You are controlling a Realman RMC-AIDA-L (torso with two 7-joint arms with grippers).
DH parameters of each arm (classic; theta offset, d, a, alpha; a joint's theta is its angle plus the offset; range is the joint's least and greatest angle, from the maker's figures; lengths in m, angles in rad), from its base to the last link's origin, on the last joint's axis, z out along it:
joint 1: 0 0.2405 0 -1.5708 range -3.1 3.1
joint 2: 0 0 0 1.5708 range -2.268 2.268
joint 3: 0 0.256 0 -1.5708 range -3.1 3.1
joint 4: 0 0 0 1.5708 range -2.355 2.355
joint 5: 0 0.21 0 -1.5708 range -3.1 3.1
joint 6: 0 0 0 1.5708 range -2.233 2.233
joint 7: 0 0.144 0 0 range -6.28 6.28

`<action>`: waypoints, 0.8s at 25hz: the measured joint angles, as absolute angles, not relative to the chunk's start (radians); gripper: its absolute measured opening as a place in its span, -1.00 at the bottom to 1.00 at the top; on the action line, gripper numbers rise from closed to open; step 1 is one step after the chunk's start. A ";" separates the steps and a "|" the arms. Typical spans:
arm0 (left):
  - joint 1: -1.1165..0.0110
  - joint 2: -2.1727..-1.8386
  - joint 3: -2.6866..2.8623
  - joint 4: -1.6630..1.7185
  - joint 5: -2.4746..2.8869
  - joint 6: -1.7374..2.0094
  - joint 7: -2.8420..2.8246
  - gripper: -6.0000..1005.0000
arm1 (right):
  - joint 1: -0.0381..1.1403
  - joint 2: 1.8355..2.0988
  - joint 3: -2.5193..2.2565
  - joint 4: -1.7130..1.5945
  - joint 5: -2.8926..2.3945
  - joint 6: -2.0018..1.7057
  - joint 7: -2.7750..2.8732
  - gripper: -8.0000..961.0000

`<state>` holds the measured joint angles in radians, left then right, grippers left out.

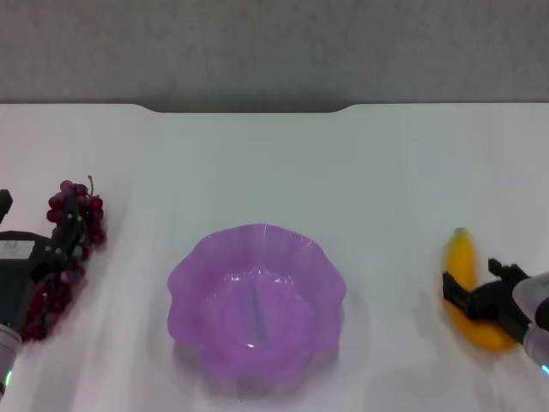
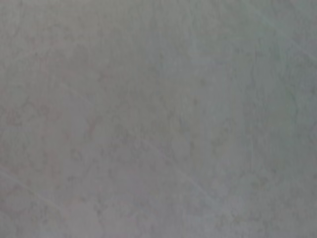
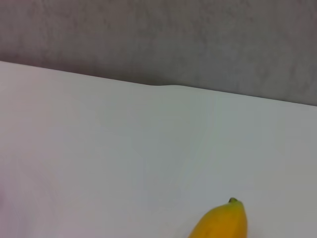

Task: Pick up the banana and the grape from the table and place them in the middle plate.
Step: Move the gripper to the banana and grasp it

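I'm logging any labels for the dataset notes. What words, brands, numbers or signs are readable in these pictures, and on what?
None can be read.
The banana, grapes, purple plate and white table show no print.
The left claw at the grapes and the right claw at the banana show no legible marking.
The left wrist view shows only a blank grey surface.

The left gripper (image 1: 60, 249) is black, with slim dark fingers and a blocky black body behind them that carries a pale grey panel. Farther back from the claw, the wrist is a light grey cylinder with a small green light. The right gripper (image 1: 467, 296) is also black and angular, backed by a rounded silver-grey wrist with a small teal light.
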<state>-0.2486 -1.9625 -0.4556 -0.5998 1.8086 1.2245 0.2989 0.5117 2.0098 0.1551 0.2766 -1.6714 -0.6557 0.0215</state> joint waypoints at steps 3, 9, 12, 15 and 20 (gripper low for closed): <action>-0.250 -1.965 -0.454 -0.598 1.809 1.224 0.299 0.74 | 0.516 2.010 0.154 0.275 -1.672 -0.644 0.022 0.70; -0.249 -1.965 -0.456 -0.598 1.809 1.226 0.299 0.74 | 0.526 2.008 0.158 0.271 -1.672 -0.647 0.022 0.70; -0.248 -1.965 -0.457 -0.598 1.809 1.230 0.299 0.74 | 0.524 2.008 0.158 0.270 -1.672 -0.651 0.022 0.70; -0.248 -1.965 -0.457 -0.596 1.809 1.235 0.299 0.74 | 0.519 2.010 0.156 0.270 -1.672 -0.648 0.021 0.70; -0.248 -1.970 -0.456 -0.581 1.809 1.239 0.299 0.74 | 0.507 2.010 0.156 0.274 -1.672 -0.646 0.021 0.70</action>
